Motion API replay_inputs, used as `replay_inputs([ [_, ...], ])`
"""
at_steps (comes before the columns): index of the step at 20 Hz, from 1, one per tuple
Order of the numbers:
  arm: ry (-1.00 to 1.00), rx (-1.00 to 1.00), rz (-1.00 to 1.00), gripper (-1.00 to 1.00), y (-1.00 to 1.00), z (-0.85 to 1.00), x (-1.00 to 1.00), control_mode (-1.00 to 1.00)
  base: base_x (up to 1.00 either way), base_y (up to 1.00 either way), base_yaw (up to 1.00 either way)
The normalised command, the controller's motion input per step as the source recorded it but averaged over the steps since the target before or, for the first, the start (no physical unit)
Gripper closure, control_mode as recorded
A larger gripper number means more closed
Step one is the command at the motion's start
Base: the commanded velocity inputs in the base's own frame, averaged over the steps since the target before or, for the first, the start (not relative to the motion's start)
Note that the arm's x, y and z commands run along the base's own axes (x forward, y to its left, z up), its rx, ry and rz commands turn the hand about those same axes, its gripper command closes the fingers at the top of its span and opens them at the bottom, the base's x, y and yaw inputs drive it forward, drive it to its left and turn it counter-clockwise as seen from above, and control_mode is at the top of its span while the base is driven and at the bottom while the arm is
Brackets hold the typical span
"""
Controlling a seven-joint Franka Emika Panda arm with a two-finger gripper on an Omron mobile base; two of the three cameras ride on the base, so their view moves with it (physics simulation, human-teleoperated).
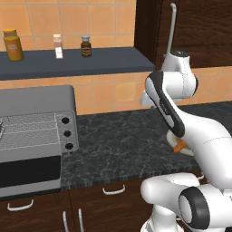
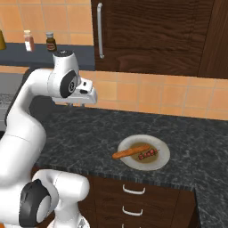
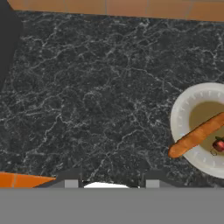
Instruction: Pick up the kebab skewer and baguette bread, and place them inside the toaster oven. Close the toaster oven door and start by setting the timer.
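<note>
On a white plate [image 2: 160, 164] near the counter's front edge lie the baguette bread [image 2: 130, 152] and, just right of it, the kebab skewer [image 2: 148, 154]. The hand view has the baguette [image 3: 197, 134] and one end of the skewer [image 3: 218, 145] at its right edge. My gripper [image 3: 112, 183] hovers above the bare dark counter, left of the plate and well apart from it, open with nothing between its fingers; in the right base view the gripper [image 2: 82, 100] hangs high over the counter. The toaster oven [image 1: 36, 97] stands at the left with its door [image 1: 27, 174] let down and the wire rack showing.
A dark shelf [image 1: 72, 63] above the oven carries three jars. A dark wall cabinet with a long handle [image 2: 100, 31] hangs over the counter. Three black knobs [image 1: 67, 133] line the oven's right side. Drawers sit below the counter's front edge.
</note>
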Motion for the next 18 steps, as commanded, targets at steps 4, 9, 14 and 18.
replay_inputs([
  [4, -0.13, -0.05, 0.01, -1.0, 0.52, -0.14, -0.77, -1.0, 0.0, 0.0, 0.0],
  [9, -0.11, -0.13, 0.06, -1.0, 1.0, -0.09, -1.0, -1.0, 0.0, 0.0, 0.0],
  [14, -0.21, -0.02, -0.03, -1.0, 1.0, -0.04, -0.75, -1.0, 0.0, 0.0, 0.0],
  [18, -0.33, 0.14, -0.1, -1.0, 1.0, 0.0, -0.36, -1.0, 0.0, 0.0, 0.0],
])
